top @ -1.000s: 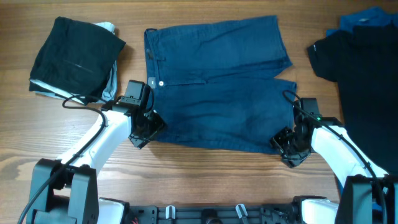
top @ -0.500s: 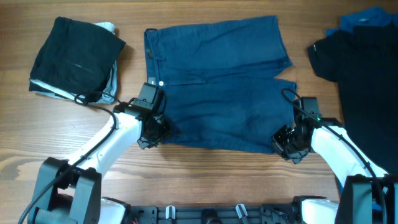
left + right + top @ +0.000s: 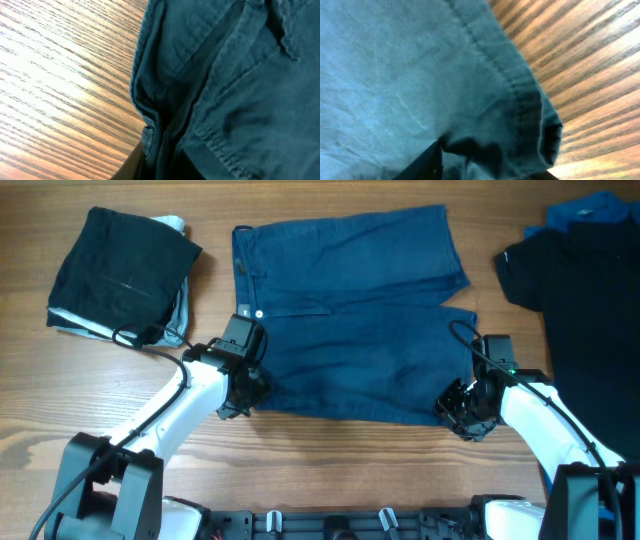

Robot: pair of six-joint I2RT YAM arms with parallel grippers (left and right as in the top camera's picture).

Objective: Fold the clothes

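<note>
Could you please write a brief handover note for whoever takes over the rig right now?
Grippers: the left gripper is shut on the shorts at the near waistband corner. The right gripper is at the near hem corner with cloth bunched in its jaws; grip unclear.
Shorts: flat in mid-table, unfolded.
Done: the black garment lies folded at far left, on a pale blue one.
To do: fold the shorts. The black shirt at the right edge and the bright blue piece behind it look unfolded.
</note>
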